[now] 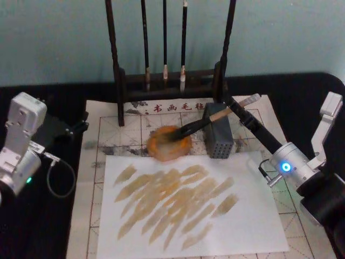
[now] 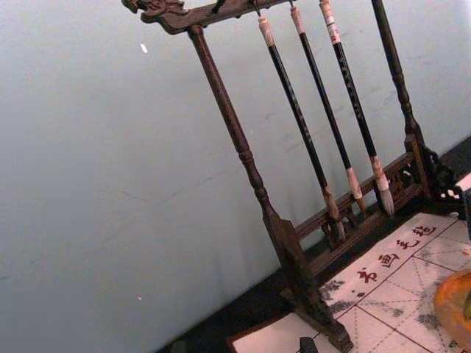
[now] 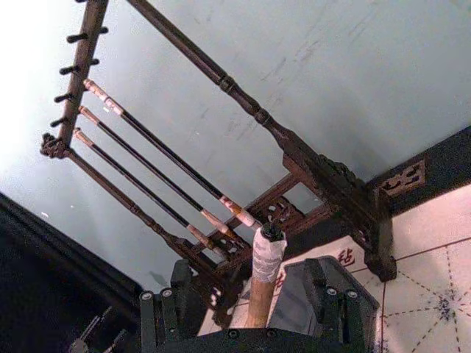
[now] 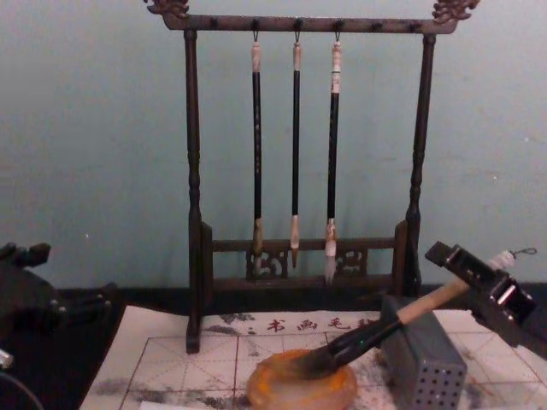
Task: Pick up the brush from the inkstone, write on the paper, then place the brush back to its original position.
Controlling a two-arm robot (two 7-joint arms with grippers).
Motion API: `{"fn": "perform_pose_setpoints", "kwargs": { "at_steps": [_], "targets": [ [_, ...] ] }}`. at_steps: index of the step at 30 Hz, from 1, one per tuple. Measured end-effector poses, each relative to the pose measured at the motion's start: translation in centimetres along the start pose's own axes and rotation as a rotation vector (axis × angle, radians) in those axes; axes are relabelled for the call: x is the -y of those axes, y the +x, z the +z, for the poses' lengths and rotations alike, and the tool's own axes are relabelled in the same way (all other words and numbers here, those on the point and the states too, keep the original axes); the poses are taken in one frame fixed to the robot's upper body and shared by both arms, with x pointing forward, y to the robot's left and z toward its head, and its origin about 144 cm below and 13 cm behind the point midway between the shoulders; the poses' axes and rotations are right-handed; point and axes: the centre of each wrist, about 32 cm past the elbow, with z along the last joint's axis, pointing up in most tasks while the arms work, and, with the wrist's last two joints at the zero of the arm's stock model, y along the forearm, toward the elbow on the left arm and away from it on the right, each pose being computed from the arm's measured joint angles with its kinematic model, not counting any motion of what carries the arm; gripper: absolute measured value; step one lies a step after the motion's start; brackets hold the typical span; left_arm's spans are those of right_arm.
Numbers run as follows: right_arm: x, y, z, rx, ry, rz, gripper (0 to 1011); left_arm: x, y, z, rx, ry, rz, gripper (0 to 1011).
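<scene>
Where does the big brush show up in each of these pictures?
Head view: brush right of centre, bristles on the inkstone, between the right gripper's open fingers.
Left wrist view: not in it.
Right wrist view: handle end, bottom centre.
Chest view: lower right.
Shared landmark: brush rack.

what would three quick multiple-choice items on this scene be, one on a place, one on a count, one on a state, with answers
1. Where do the brush bristles rest?
A. on the inkstone
B. on the white sheet
C. on the rack

2. How many thin brushes hang on the rack?
A. two
B. three
C. five

3. What is the right gripper doing?
A. hanging shut above the table
B. open around the brush handle
C. parked at the edge

Answers:
1 A, the dark tip lies in the orange dish.
2 B, three hang side by side.
3 B, its fingers sit open around the tan handle near the white end.
</scene>
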Motion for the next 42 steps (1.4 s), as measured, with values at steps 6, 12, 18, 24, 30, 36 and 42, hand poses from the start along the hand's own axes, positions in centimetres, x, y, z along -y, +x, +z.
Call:
{"fn": "perform_pose_setpoints", "kwargs": {
  "at_steps": [6,12,18,24,30,36,42],
  "targets": [
    [-0.07,-0.03,0.02,-0.004,0.007,-0.003,1000,0.0,0.0,0.0,0.0,0.0,0.0,1001],
    [-0.06,-0.03,0.02,-0.003,0.006,-0.003,1000,0.0,0.0,0.0,0.0,0.0,0.0,1001],
    [-0.05,-0.01,0.04,-0.003,0.006,-0.003,1000,0.0,0.0,0.0,0.0,0.0,0.0,1001],
    [-0.04,0.0,0.05,-0.002,0.005,-0.003,1000,0.0,0.0,0.0,0.0,0.0,0.0,1001],
    [-0.03,0.0,0.05,-0.002,0.005,-0.003,1000,0.0,0.0,0.0,0.0,0.0,0.0,1001],
    [-0.04,0.0,0.05,-0.001,0.004,-0.003,908,0.0,0.0,0.0,0.0,0.0,0.0,1001],
    [-0.03,0.0,0.05,-0.001,0.004,-0.003,777,0.0,0.0,0.0,0.0,0.0,0.0,1001]
  ]
}}
